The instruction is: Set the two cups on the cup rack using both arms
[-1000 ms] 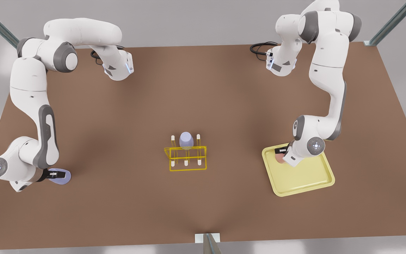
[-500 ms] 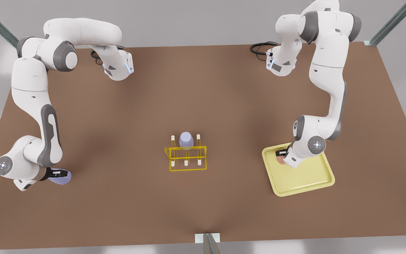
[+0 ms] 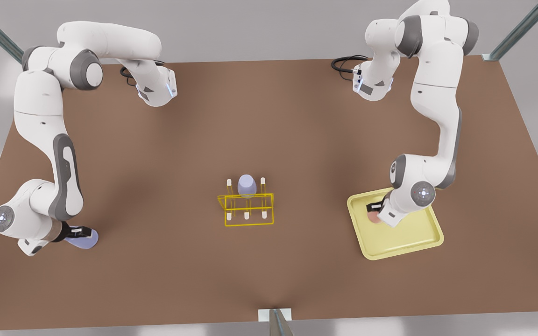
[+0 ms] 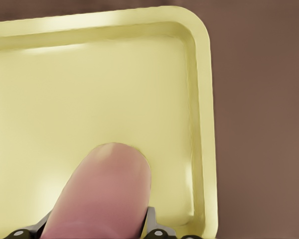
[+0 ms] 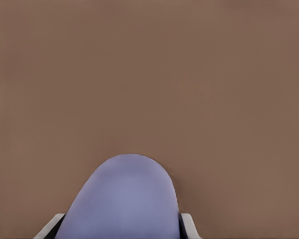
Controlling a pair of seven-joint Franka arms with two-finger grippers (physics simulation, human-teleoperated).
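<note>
**A:** Start with the front view. What do you see?

**B:** Your right pincer (image 3: 78,231) is low at the front view's left. It is holding the blue cup (image 3: 87,240) near the desk (image 3: 269,116). Your left pincer (image 3: 374,208) is at the front view's right, over the tray (image 3: 418,245). It is holding the pink cup (image 3: 372,217). The rack (image 3: 245,217) stands in the middle, well apart from both. The other blue cup (image 3: 247,185) already sits on a back peg.

**A:** And the left wrist view?

**B:** The pink cup (image 4: 104,194) sits between the fingers, with the tray's rim (image 4: 204,99) just beyond it.

**A:** And the right wrist view?

**B:** The blue cup (image 5: 127,199) sits between the fingers, with bare desk past it.

**A:** What could go wrong?

**B:** The cups are smooth and get thinner at one end, so I think one could slip out if you swing fast. The pink cup could bump the tray's rim if you slide it out before you lift it. The pegs are thin and close together, so a tilted cup may miss its peg or knock the other blue cup. Both arms head for the same small rack, so they could bump if you bring them in together.

**A:** What has changed since a second ago?

**B:** Not much. The blue cup has moved a little toward the rack. The left arm has shifted a little over the tray. The rack and the other blue cup have stayed put.
</note>
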